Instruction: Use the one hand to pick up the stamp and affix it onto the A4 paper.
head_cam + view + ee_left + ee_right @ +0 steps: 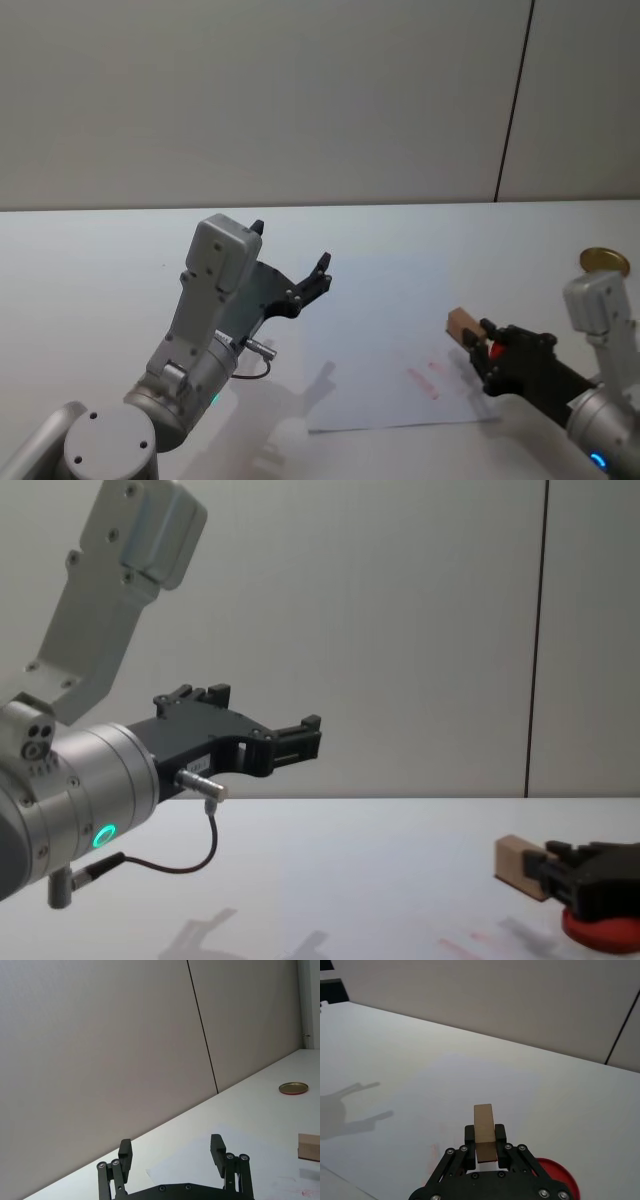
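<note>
Right claw point(479, 337) pinches the wooden stamp point(460, 323), reaching forward low over the paper point(370, 320); left claw point(290, 247) hangs raised, spread wide.

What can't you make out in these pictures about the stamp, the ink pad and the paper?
Right wrist view: the held end of the stamp sits inside the right gripper; inked or not, cannot tell.
Same view: the bottom edge cuts the red ink pad.
Head view: the red prints on the A4 paper are too small to read.
Left wrist view: the open left gripper is cut off at its base.
</note>
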{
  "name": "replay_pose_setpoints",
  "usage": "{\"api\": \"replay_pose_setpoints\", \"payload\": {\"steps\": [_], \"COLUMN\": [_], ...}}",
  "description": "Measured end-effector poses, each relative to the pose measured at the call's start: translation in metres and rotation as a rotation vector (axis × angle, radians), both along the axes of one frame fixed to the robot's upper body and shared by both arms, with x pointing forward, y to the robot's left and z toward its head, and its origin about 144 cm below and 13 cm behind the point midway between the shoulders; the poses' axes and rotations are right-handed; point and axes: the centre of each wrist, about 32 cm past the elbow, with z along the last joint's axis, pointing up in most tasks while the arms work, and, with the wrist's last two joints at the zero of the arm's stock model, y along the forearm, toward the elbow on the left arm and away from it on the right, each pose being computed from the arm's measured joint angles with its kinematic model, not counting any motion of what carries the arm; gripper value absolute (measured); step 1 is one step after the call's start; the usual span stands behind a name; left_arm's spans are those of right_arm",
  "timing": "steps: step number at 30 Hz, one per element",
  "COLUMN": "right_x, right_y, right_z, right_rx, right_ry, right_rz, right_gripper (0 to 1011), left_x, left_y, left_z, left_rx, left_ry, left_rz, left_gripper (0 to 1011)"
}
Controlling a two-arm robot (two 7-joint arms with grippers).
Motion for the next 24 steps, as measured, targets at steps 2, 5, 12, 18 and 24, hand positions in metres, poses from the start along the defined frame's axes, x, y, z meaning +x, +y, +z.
{"api": "replay_pose_setpoints", "payload": {"steps": [2, 5, 12, 18, 24], "right_x": [0.0, 0.0, 0.0, 0.0, 0.0], "right_y": [0.005, 0.011, 0.024, 0.034, 0.043], "right_z": [0.0, 0.0, -0.004, -0.01, -0.015], "right_rx": [0.005, 0.013, 0.025, 0.031, 0.033], "right_ry": [0.004, 0.009, 0.029, 0.051, 0.07], "right_rz": [0.017, 0.037, 0.078, 0.107, 0.13], "right_gripper": [213, 214, 214, 214, 214], "left_x": [0.0, 0.0, 0.0, 0.0, 0.0], "left_y": [0.0, 0.0, 0.0, 0.0, 0.0], "left_z": [0.0, 0.0, 0.0, 0.0, 0.0], "left_rx": [0.0, 0.0, 0.0, 0.0, 0.0], "left_ry": [0.0, 0.0, 0.0, 0.0, 0.0], "left_rz": [0.0, 0.0, 0.0, 0.0, 0.0], "left_gripper": [993, 993, 993, 993, 993]}}
